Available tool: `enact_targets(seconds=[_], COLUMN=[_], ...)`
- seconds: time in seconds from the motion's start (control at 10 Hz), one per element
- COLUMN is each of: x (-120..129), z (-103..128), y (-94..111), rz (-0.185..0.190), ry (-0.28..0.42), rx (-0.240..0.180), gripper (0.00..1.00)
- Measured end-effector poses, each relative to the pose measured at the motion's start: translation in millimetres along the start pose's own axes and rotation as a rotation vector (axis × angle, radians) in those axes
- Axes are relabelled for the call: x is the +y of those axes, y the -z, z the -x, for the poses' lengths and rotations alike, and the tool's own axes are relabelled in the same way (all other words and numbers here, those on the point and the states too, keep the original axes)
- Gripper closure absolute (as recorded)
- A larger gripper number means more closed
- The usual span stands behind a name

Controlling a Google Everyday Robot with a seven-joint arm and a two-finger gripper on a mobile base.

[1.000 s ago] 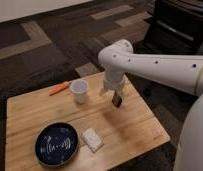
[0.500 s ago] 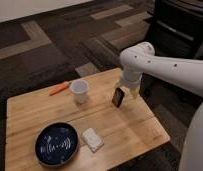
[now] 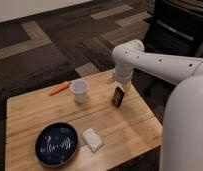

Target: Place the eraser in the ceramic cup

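The eraser (image 3: 118,96) is a small black slab with an orange-brown edge. It stands upright and slightly tilted on the wooden table (image 3: 130,125), right of centre. The white ceramic cup (image 3: 79,91) stands upright about a cup's width to its left, near the table's far edge. My gripper (image 3: 126,90) is at the end of the white arm (image 3: 145,60), well above the table, higher than the eraser. It neither touches nor holds the eraser.
An orange marker-like stick (image 3: 59,88) lies at the far edge, left of the cup. A dark blue patterned bowl (image 3: 56,144) sits front left, with a whitish block (image 3: 92,139) beside it. Carpeted floor surrounds the table. A dark chair (image 3: 180,25) stands at the back right.
The arm has moved only a little and is still above the table, right of centre. The eraser has stayed in almost the same spot, shifted slightly right. The cup has not moved.
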Motion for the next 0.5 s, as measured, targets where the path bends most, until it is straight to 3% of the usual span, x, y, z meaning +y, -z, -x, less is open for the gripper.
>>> enact_targets(seconds=[0.2, 0.5], x=[-2.4, -4.6], z=[-9.3, -13.1], y=[2.2, 5.6], rz=[-0.029, -0.048], ry=[-0.042, -0.067], rx=[0.032, 0.043], gripper=[0.35, 0.35])
